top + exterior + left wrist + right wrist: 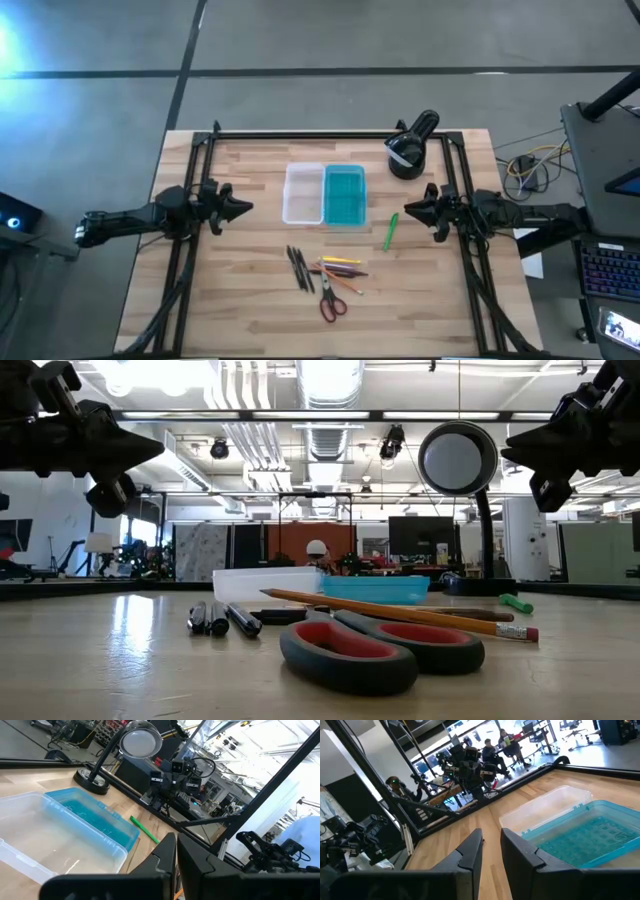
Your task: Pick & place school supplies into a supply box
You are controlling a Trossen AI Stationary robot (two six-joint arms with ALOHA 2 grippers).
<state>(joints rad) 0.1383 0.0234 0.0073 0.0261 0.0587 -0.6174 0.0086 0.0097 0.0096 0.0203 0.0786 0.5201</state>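
The supply box lies open at mid-table, its clear tray (303, 193) joined to its teal tray (345, 195). Nearer the front edge lie dark pens (300, 268), yellow, orange and red pencils (340, 267) and red-handled scissors (332, 303). A green marker (391, 231) lies right of the box. My left gripper (247, 208) hovers left of the box, shut and holding nothing. My right gripper (407, 210) hovers right of it, above the marker's far end, with a narrow gap between its fingers (491, 837). In the low view both grippers (150, 450) (510, 452) stand well above the table.
A black round lamp-like device (410, 150) stands on the table's far right, behind the right gripper. A black metal frame (330, 134) runs along the table's far edge and sides. Bare wood lies left of the pens (230, 290) and right of the scissors (420, 290).
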